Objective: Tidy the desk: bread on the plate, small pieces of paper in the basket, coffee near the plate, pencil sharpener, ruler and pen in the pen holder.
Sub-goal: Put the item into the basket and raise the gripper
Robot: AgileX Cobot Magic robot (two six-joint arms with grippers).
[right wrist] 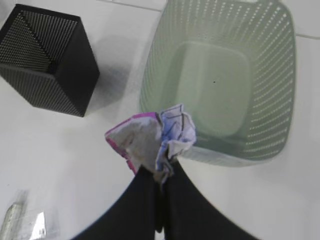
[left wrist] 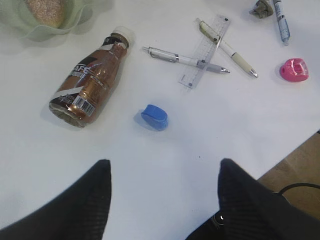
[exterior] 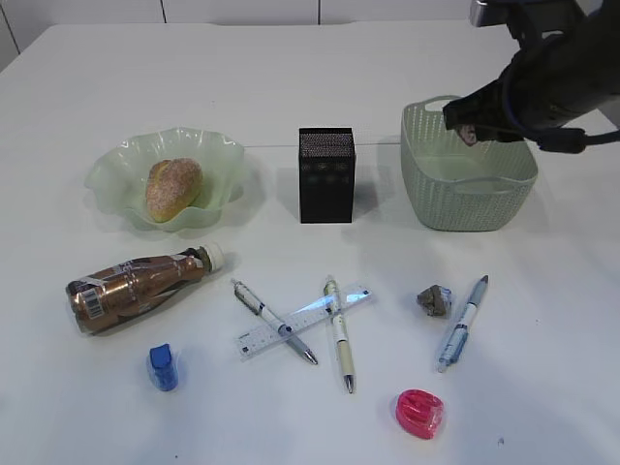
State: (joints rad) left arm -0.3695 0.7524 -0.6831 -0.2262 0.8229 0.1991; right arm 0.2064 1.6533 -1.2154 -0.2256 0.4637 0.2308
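My right gripper (right wrist: 162, 172) is shut on a crumpled piece of paper (right wrist: 152, 137) and hangs over the near-left rim of the sage-green basket (right wrist: 270, 100); from outside it (exterior: 469, 131) shows above the basket (exterior: 465, 194). The bread (exterior: 174, 189) lies in the ruffled plate (exterior: 116, 170). Below the plate the coffee (exterior: 136, 289) lies on its side. The pen holder (exterior: 326, 174) stands mid-desk. A ruler (exterior: 305, 320), two pens across it, a third pen (exterior: 463, 323) and another paper wad (exterior: 435, 300) lie in front. My left gripper (left wrist: 164, 167) is open over bare desk.
A blue pencil sharpener (exterior: 163, 367) sits near the front left and a pink one (exterior: 419, 414) near the front right. In the left wrist view the desk's edge (left wrist: 300, 150) runs close at the lower right, with the blue sharpener (left wrist: 155, 116) just ahead of the fingers.
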